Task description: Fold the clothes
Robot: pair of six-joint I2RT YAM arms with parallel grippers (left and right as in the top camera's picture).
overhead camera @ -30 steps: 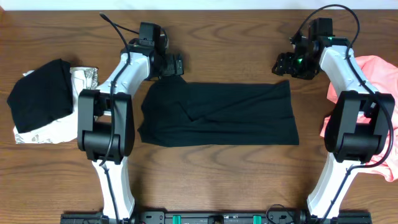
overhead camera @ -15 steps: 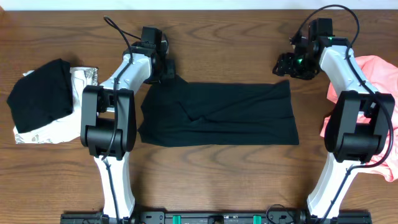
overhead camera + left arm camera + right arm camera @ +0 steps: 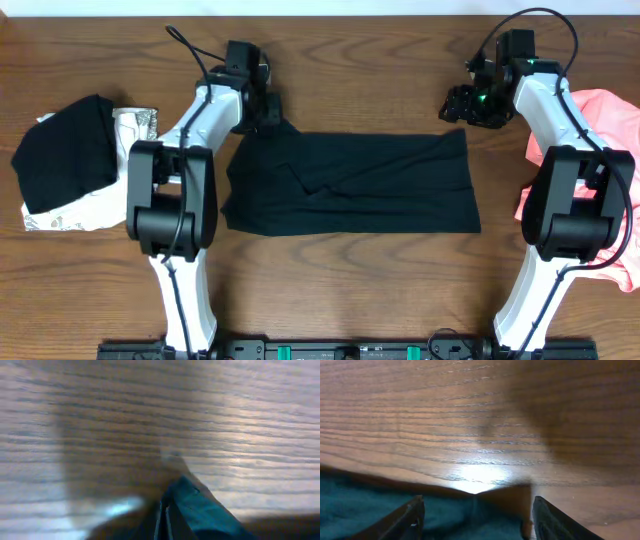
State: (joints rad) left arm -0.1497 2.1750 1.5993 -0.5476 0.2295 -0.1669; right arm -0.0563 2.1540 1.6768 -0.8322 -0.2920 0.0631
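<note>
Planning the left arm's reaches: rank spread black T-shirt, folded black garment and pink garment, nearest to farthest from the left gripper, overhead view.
1. Spread black T-shirt: centre, its corner at the left gripper.
2. Folded black garment: far left.
3. Pink garment: far right.

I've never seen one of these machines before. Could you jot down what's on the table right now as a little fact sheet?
surface: wooden table
main item: black T-shirt, folded into a wide band, flat mid-table
robot's left: left pincer shut, pinching the shirt's far left corner
robot's right: right pincer open over the shirt's far right corner, gripping nothing
left pile: black garment on top of a white-grey patterned garment
right edge: pink garment, bunched
</note>
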